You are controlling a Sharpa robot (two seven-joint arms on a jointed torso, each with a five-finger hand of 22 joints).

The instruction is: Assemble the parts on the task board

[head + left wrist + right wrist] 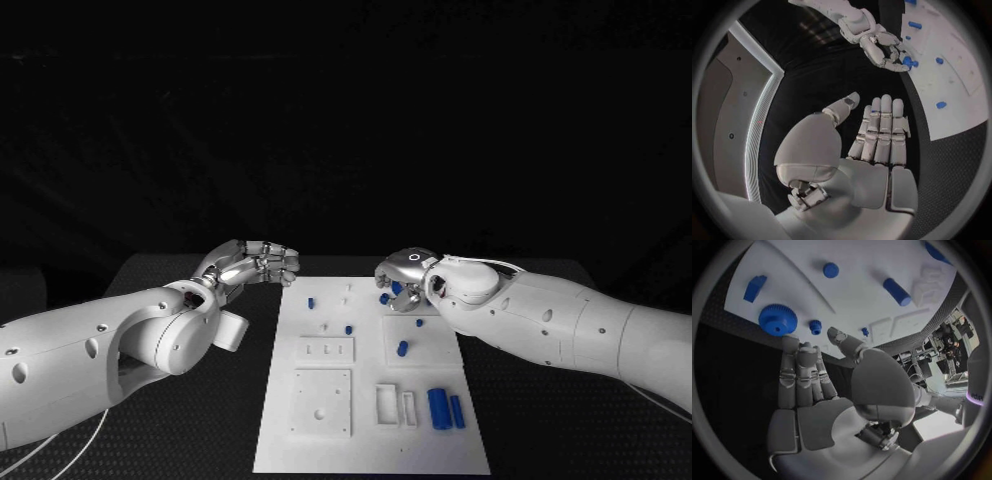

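The white task board [368,400] lies in the middle of the table with several small blue parts on it. Two long blue pieces [444,409] lie near its right edge and a short peg [348,329] stands near the middle. My right hand [408,280] is down at the board's far right corner, fingers apart and holding nothing. Just beyond its fingertips [792,347] sit a blue gear [777,320] and a small peg [816,326]. My left hand [253,265] hangs off the board's far left corner, fingers [882,125] partly curled and empty.
White inset plates [325,350] and a slotted block [387,402] sit on the board's near half. A blue cylinder [897,291] and a blue block [754,287] lie farther along the board. The black table [216,420] surrounds the board on both sides.
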